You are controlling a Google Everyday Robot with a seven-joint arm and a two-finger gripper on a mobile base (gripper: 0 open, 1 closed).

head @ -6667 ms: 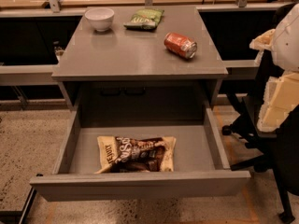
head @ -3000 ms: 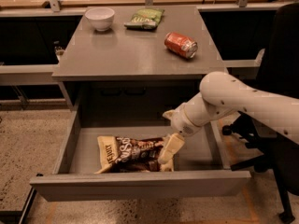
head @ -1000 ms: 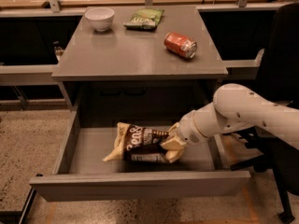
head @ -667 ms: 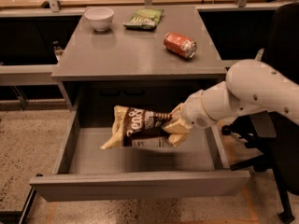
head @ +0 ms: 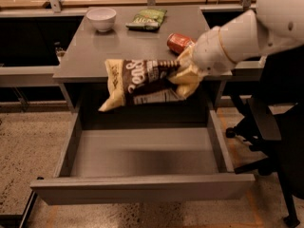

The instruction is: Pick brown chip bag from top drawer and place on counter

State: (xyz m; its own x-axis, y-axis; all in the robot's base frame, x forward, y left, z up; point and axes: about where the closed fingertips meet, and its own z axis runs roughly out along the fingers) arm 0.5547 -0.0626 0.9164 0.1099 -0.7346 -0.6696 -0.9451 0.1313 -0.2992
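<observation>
The brown chip bag hangs in the air at the height of the counter's front edge, above the open top drawer. My gripper is shut on the bag's right end, and my white arm reaches in from the upper right. The bag tilts, with its cream left end drooping down. The drawer is pulled out and its grey floor is bare. The grey counter lies just behind the bag.
On the counter stand a white bowl at the back left, a green snack bag at the back middle and a red soda can lying on its side on the right. A black chair base is to the right of the drawer.
My gripper went down into the drawer, closed on the bag's right end, and has lifted the bag up out of the drawer to counter height.
</observation>
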